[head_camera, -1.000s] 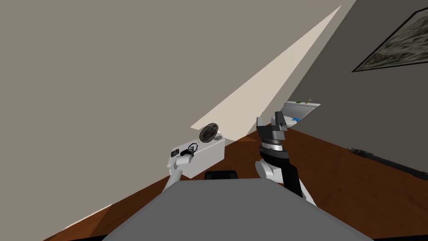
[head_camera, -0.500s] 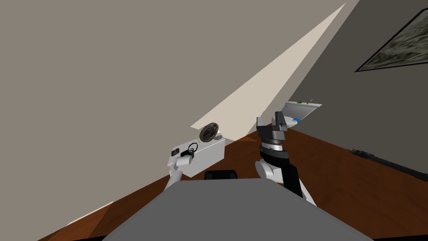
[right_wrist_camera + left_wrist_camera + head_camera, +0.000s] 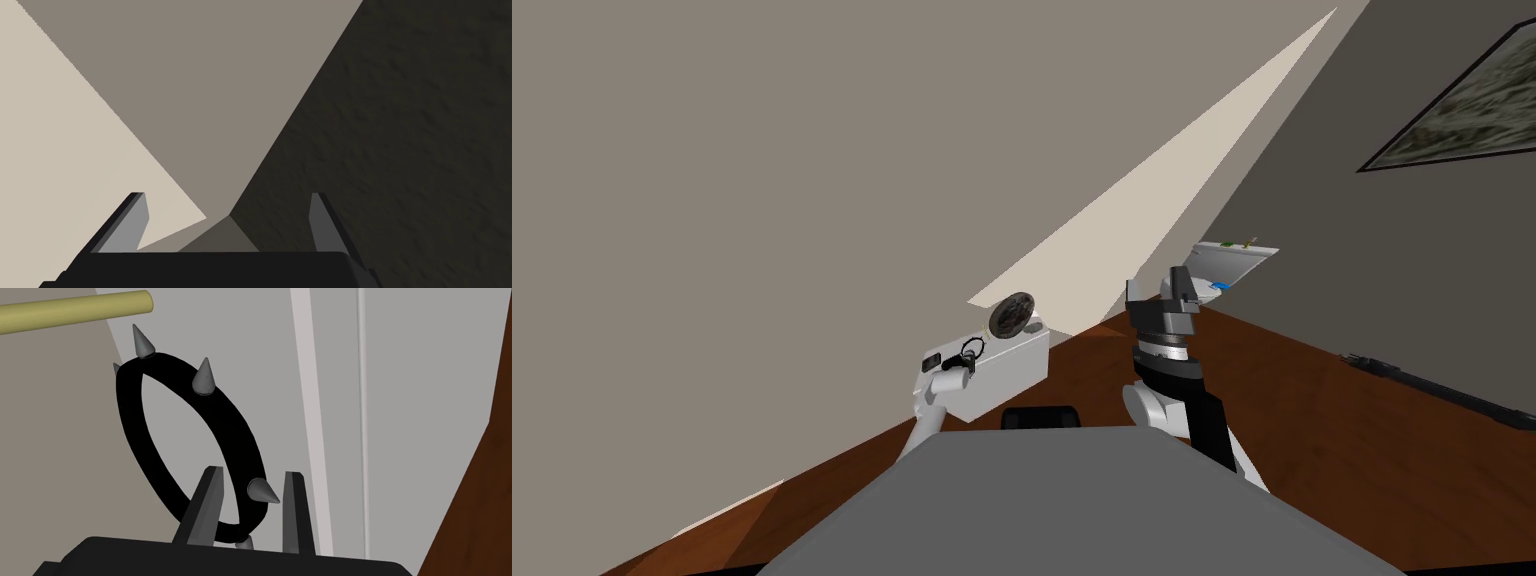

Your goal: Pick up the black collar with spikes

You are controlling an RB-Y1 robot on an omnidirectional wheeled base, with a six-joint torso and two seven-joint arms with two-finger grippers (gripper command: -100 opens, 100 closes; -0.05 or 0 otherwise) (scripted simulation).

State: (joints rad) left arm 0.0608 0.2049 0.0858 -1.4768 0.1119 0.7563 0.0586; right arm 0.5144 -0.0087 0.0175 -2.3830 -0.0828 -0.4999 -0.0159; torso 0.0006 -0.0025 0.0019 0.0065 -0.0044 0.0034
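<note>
The spiked black collar (image 3: 230,413) is clamped in the left gripper (image 3: 253,470) fingers; lifting off the centre-left worktop (image 3: 1017,345) is called for; right gripper (image 3: 227,200) fingers apart.

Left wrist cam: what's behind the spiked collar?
Through and around the black collar: the pale grey cabinet surface, a beige wall and a yellow rod beyond. Its lowest arc is just above the dark body of the left tool, so what lies under it there is covered.

Black spiked collar (image 3: 132,423) sitting in the left claw (image 3: 255,470)
The ring is standing on edge and leaning, its lower band passing between the closed-in claw fingers, with grey cone spikes pointing outward around it, one lying beside the fingertips.
</note>
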